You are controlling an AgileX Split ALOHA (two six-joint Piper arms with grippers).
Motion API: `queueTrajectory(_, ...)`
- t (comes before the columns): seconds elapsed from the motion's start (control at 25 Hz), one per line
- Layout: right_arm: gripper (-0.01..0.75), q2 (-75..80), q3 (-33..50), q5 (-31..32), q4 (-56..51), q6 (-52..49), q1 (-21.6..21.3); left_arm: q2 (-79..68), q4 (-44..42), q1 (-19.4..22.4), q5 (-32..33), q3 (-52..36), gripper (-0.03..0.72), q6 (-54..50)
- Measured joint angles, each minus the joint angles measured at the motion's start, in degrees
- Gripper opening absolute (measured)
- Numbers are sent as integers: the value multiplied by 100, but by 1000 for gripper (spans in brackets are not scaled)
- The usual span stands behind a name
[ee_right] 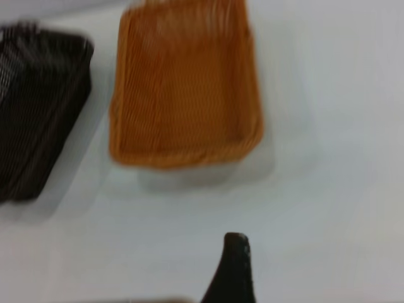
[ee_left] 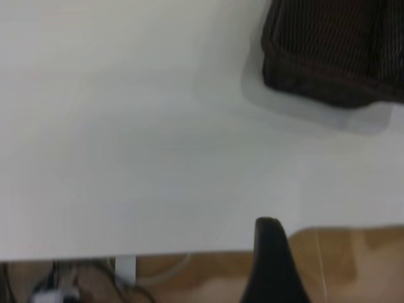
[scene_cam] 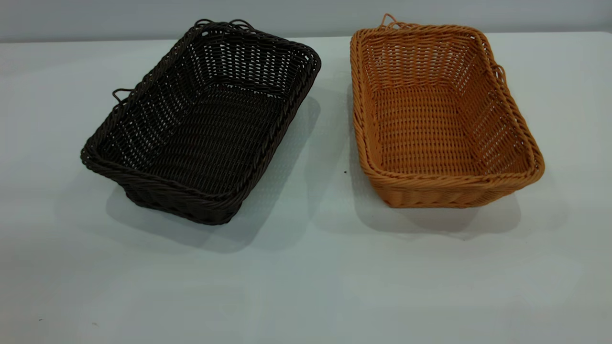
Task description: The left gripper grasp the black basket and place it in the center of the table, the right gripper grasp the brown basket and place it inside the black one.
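The black basket stands empty on the left part of the table, turned at an angle. The brown basket stands empty to its right, a gap apart. Neither gripper shows in the exterior view. In the left wrist view my left gripper hangs over the table's edge, far from the black basket; one finger shows, with nothing against it. In the right wrist view my right gripper is above bare table short of the brown basket; one finger shows, empty.
The black basket also shows in the right wrist view, beside the brown one. Bare tabletop lies between and in front of the baskets. In the left wrist view a wooden floor and cables lie below the table's edge.
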State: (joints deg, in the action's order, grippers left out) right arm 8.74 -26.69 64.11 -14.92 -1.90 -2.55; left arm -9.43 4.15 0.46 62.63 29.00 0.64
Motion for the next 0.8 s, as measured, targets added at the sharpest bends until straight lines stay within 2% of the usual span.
queueTrajectory(0.28, 603, 2499, 0, -769, -1329, 697, 0, -2483, 95, 0, -1421, 381, 545, 484)
queueTrajectory(0.56, 594, 5119, 0, -1270, -3713, 1970, 13, -4764, 107, 0, -2848, 995, 567, 843)
queueTrajectory(0.64, 594, 5846, -13, -1339, -4492, 2281, 172, -5288, 109, 0, -3138, 1232, 567, 861)
queueTrajectory(0.8, 594, 7099, -36, -1781, -5668, 2678, 1028, -6005, 109, 0, -3539, 1573, 568, 875)
